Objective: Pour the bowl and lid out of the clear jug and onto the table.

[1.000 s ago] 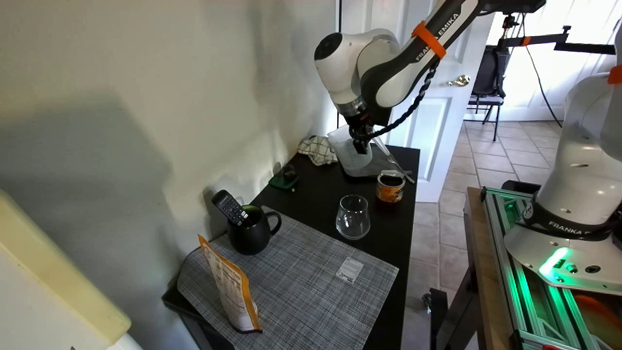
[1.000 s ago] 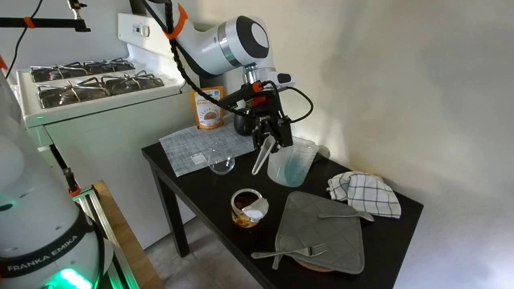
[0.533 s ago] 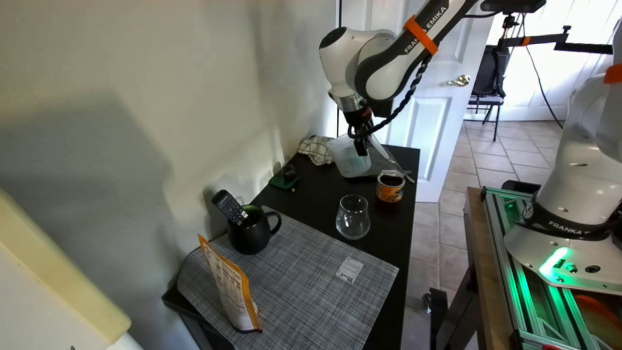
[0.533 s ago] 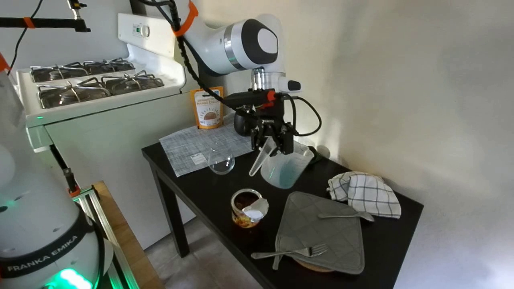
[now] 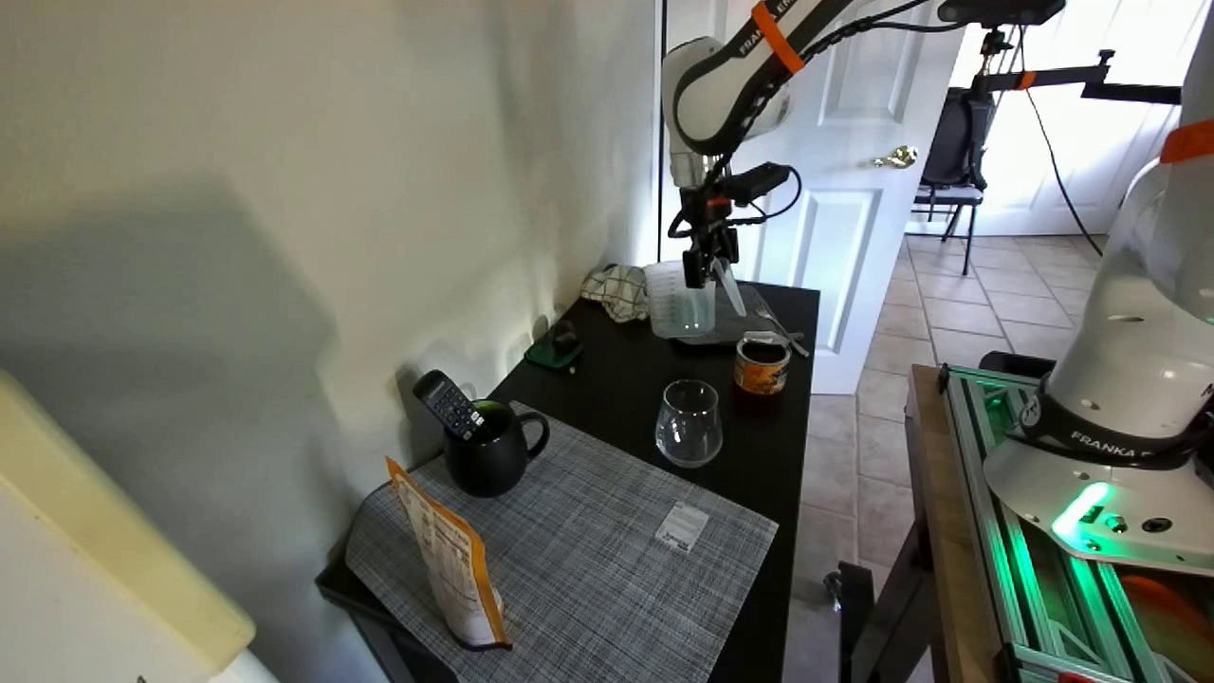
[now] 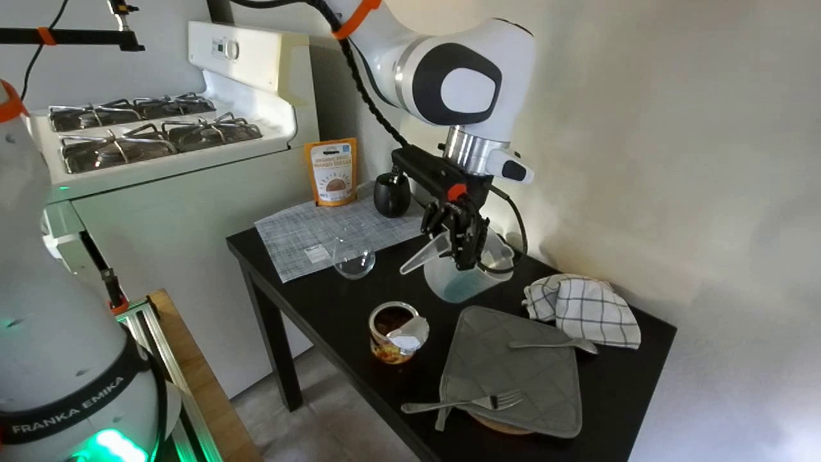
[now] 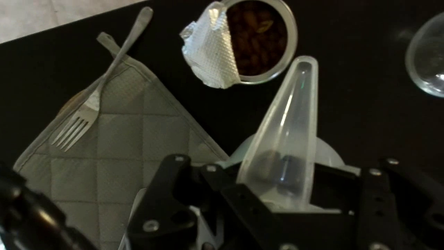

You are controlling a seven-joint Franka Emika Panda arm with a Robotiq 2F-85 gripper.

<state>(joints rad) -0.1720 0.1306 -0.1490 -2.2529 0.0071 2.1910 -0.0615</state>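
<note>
The pincer [image 6: 450,247] was hard to make out at its ends, because in the wrist view its own black parts covered them and most of the clear jug [image 6: 452,285]. From the views together, it was clenched on the jug, close to the broad end of the handle [image 7: 291,121]. In the wrist view also, the glass [image 7: 428,57] was cut off by the right edge, and the can [image 7: 292,36] a little by the upper edge. In an exterior view, the jug hid one part of the grey pot holder [image 5: 732,327].

The jug was over the black bench [image 6: 340,308], near the pot holder. It was see-through and rather whitish; in an exterior view it looked tilted, its mouth toward the side away from the handle. A blue-green tint showed in its lower part, but what lay inside I could not make out. Whether its base touched the bench, I could not tell.
</note>
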